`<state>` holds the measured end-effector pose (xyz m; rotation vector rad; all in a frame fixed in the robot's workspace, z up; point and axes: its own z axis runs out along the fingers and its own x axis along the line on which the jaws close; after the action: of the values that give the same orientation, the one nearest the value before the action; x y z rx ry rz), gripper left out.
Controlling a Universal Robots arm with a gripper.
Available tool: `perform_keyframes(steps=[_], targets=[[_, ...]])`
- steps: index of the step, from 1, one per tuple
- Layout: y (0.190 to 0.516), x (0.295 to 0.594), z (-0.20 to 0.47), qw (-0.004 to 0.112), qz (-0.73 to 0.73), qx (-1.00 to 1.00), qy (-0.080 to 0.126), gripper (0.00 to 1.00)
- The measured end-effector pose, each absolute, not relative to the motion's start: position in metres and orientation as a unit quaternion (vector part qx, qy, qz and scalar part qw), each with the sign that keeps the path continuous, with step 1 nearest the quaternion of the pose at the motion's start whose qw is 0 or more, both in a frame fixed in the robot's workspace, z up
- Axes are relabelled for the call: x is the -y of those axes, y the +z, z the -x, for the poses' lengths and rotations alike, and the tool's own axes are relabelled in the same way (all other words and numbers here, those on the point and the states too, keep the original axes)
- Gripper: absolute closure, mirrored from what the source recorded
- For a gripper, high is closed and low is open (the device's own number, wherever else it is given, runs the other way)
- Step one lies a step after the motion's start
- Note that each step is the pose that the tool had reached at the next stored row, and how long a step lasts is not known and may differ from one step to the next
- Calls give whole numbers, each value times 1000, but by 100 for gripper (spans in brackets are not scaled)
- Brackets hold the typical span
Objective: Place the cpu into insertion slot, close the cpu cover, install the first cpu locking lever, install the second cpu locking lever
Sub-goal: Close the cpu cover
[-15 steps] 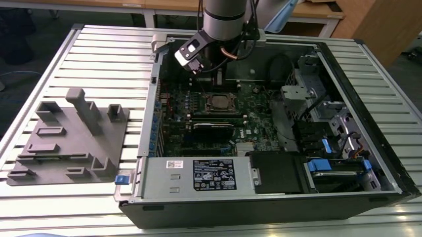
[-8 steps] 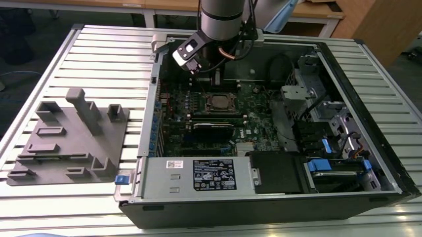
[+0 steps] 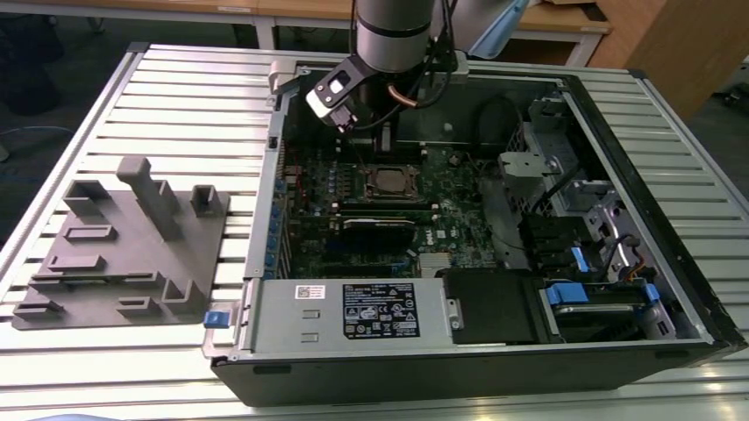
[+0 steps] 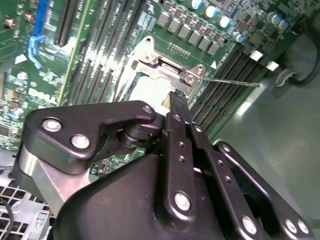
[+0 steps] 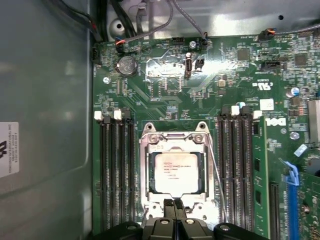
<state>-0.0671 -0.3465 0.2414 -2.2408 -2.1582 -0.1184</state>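
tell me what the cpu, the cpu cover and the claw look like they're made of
The cpu: its top looks like dull pale grey metal with a satin finish and soft glare. The cpu cover: thin stamped metal, bright silver, with sharp highlights on its edges. The claw: matte black links with silver screws; anodised metal or hard plastic, hard to say.

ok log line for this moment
cpu seated | cover down | fingers shut, at cover edge | both levers unlatched
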Motion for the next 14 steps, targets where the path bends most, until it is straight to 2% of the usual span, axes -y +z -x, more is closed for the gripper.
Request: perform_keyframes(steps=[5, 14], targets=[[241, 349, 67, 29, 719, 692, -51, 89], [241, 353, 82, 35, 719, 692, -58, 89]])
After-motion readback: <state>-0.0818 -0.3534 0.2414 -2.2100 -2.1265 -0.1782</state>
